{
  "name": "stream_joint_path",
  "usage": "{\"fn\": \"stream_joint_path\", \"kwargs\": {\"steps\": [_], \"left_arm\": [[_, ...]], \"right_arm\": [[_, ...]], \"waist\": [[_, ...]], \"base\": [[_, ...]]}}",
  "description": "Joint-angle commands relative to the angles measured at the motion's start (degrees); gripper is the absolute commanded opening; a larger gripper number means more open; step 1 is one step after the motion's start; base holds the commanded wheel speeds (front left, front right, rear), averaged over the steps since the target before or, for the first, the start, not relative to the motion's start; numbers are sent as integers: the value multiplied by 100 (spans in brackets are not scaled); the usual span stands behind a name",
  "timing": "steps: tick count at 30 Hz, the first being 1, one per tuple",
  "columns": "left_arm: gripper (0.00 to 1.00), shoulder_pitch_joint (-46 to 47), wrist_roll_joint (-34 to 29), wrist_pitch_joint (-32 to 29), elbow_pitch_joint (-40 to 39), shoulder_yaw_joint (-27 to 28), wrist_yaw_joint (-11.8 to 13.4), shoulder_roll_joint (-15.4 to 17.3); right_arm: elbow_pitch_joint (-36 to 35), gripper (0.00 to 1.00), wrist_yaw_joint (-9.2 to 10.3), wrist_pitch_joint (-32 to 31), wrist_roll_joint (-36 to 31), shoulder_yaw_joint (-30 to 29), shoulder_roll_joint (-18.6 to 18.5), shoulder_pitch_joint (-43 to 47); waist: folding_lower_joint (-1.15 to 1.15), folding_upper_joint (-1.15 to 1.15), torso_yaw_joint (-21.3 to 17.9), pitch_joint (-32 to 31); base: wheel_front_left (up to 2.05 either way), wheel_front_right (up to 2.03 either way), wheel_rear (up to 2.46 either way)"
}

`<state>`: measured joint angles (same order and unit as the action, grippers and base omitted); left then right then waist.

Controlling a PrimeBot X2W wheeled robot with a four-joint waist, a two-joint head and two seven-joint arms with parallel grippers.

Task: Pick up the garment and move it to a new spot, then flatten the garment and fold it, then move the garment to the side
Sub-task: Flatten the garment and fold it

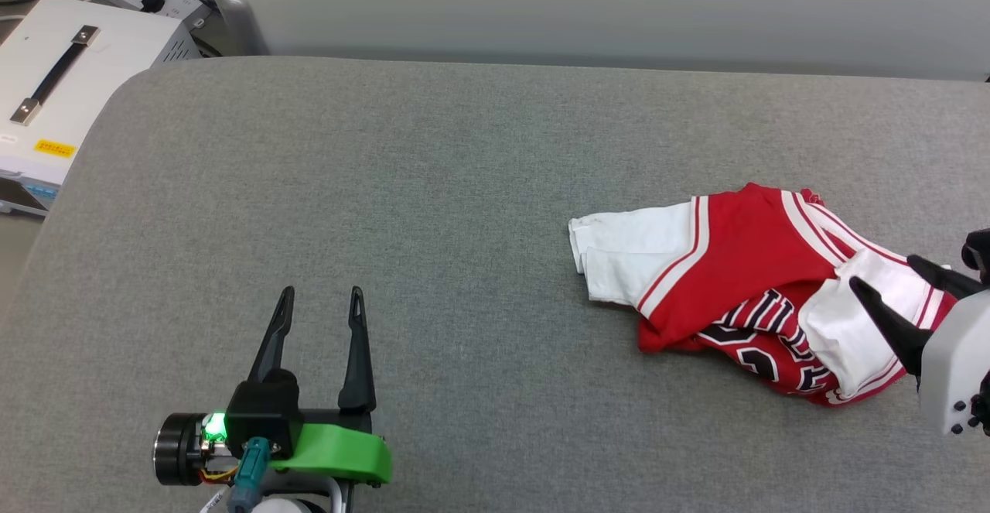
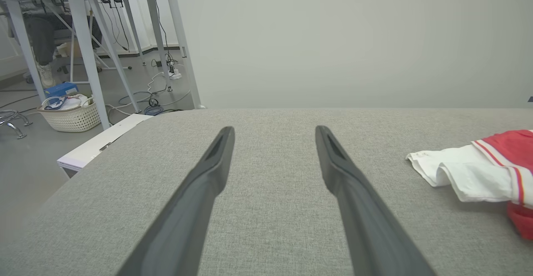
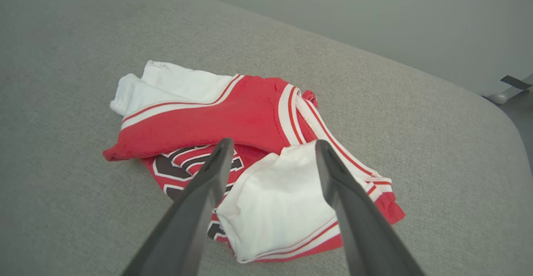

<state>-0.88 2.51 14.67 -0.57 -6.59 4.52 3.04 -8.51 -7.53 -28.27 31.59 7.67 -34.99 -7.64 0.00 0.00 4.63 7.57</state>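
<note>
Grey cloth covers the counter (image 1: pixel 464 149), and the garment (image 1: pixel 742 250) is seen crumpled toward its right edge, well short of the far edge. Left of the garment, a wide stretch of bare counter is left open as far as the rounded corner. The right gripper (image 1: pixel 883 271) is held over the garment's near white sleeve (image 3: pixel 275 201), jaws released and spread either side of it. The left gripper (image 1: pixel 321 292) is held well left of the garment, jaws released over bare cloth.
</note>
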Motion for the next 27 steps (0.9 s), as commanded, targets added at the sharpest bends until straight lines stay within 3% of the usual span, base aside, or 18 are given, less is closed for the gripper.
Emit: {"fn": "stream_joint_path", "kwargs": {"steps": [1, 5, 8, 20, 21, 22, 27], "left_arm": [[100, 3, 12, 33, -21, 6, -26, -16], [100, 44, 41, 33, -37, -23, -10, -16], [100, 136, 86, 33, -48, -61, 9, -16], [100, 366, 127, 33, -21, -103, 52, -16], [100, 356, 129, 33, -14, -91, 64, -16], [100, 340, 128, 33, -7, -77, 70, -16], [100, 259, 144, 33, 37, -67, 69, -16]], "right_arm": [[-112, 100, 4, -388, 62, 88, -164, 101], [-77, 100, 4, -853, 143, 273, -273, 129], [368, 100, 4, -964, 178, 591, -265, 29], [2266, 100, 4, -214, 11, 1781, -78, -569], [2337, 31, 4, -66, 71, 1850, -53, -614], [2372, 0, 4, 65, 84, 1895, -53, -657], [2332, 0, 4, 830, -144, 2065, -190, -970]], "waist": [[0, 0, 35, 49], [0, 0, 96, 156], [0, 0, 191, 358], [0, 0, 359, 694], [0, 0, 347, 672], [0, 0, 331, 646], [0, 0, 222, 454]], "base": [[0, 0, 0], [0, 0, 0], [0, 0, 0], [0, 0, 0], [0, 0, 0], [0, 0, 0], [0, 0, 0]]}}
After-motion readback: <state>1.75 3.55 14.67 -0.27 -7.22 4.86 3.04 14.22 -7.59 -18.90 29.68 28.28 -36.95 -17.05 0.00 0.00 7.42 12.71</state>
